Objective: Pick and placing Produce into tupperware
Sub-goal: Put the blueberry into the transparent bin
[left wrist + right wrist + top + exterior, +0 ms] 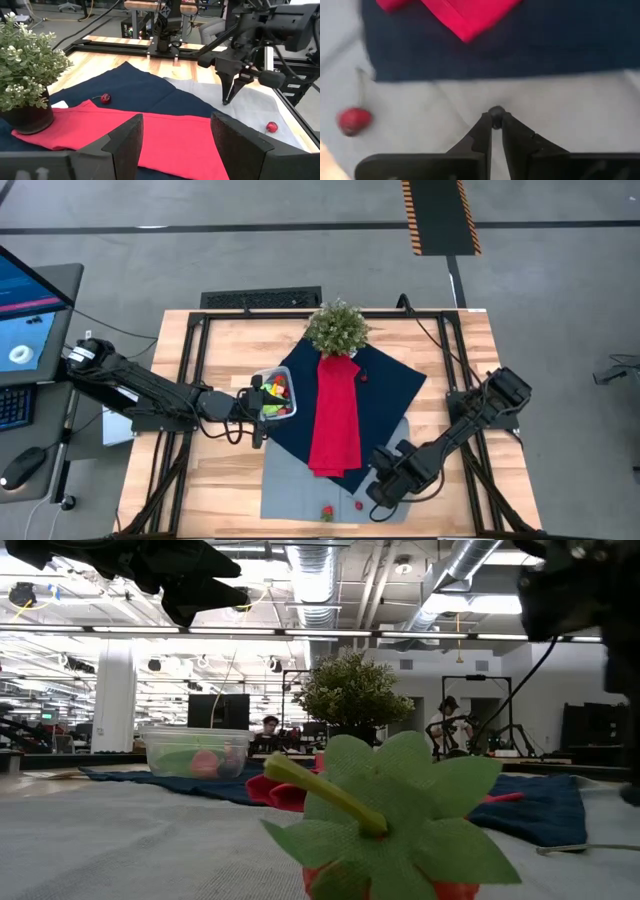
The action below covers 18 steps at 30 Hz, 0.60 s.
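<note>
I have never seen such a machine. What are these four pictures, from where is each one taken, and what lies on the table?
This is a robot with two dark arms, each ending in a two-finger claw. One picture looks down from above, one looks level across the table, and two come from cameras on the wrists. The left claw hangs open and empty over the tupperware, which holds some produce. The right claw points down at the grey cloth, nearly shut; whether it grips anything is unclear. A cherry and a strawberry lie on that cloth. A red cloth, a dark blue cloth and a potted plant are there too.
</note>
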### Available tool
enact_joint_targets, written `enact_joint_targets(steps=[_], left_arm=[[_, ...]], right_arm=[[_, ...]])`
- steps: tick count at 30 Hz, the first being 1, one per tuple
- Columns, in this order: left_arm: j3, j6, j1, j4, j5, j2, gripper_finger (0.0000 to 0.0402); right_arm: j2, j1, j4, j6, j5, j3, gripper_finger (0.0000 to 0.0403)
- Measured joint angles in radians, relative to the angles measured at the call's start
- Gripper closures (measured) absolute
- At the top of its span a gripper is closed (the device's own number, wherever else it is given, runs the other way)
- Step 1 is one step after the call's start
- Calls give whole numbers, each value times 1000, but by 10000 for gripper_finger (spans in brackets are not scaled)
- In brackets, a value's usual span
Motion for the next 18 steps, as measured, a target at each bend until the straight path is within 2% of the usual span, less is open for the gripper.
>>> enact_joint_targets(steps=[5, 7, 18], left_arm=[[0, 0, 0, 0, 0, 0, 180], [0, 0, 0, 0, 0, 0, 180], [0, -1, 0, -3, 0, 0, 180]], right_arm=[[-1, -23, -2, -82, 5, 37, 389], [-1, -30, 1, -109, 9, 52, 391], [1, -43, 134, -138, -21, 57, 280]])
